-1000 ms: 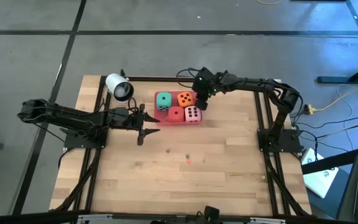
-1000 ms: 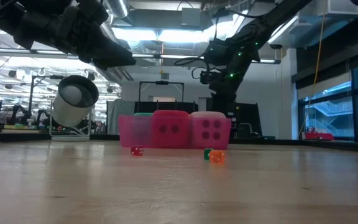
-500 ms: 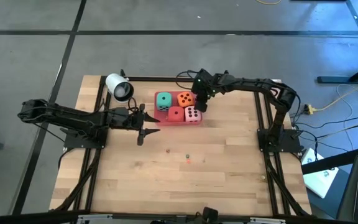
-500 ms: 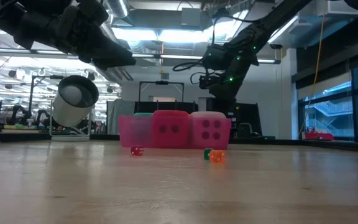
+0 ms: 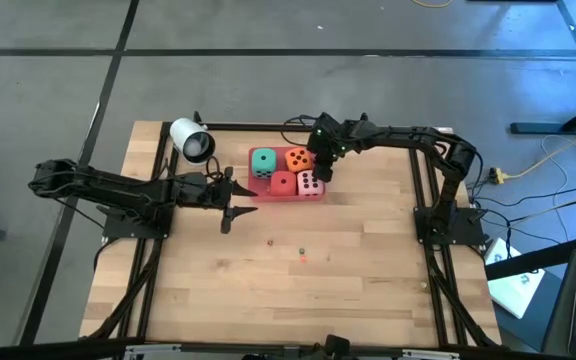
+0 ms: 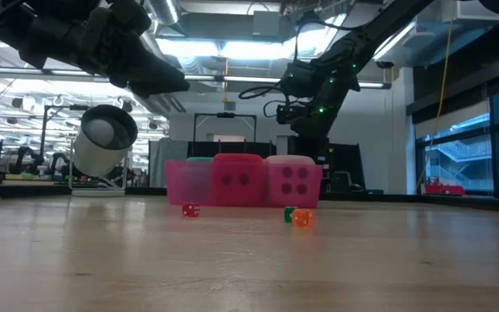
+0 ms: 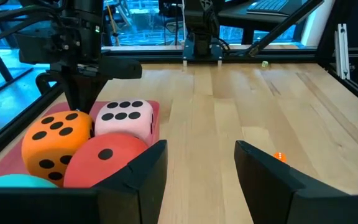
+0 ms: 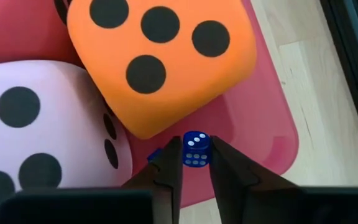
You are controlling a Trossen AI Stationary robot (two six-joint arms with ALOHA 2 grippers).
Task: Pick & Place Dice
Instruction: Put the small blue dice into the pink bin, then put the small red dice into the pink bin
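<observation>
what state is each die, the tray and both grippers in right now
orange die: on the pink tray, far row
teal die: on the tray, far row
red die: on the tray, near row
pale pink die: on the tray, near row
pink tray: flat on the table, holding four big dice
small blue die: pinched between fingers, above the tray
right gripper: shut on the small blue die
left gripper: open, empty, beside the tray

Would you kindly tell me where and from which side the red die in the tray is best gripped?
Probably from straight above, gripping the red die on its upper part, which rises over the tray wall. The teal die and pale pink die crowd two sides, so a finger must wedge between soft cubes.
</observation>
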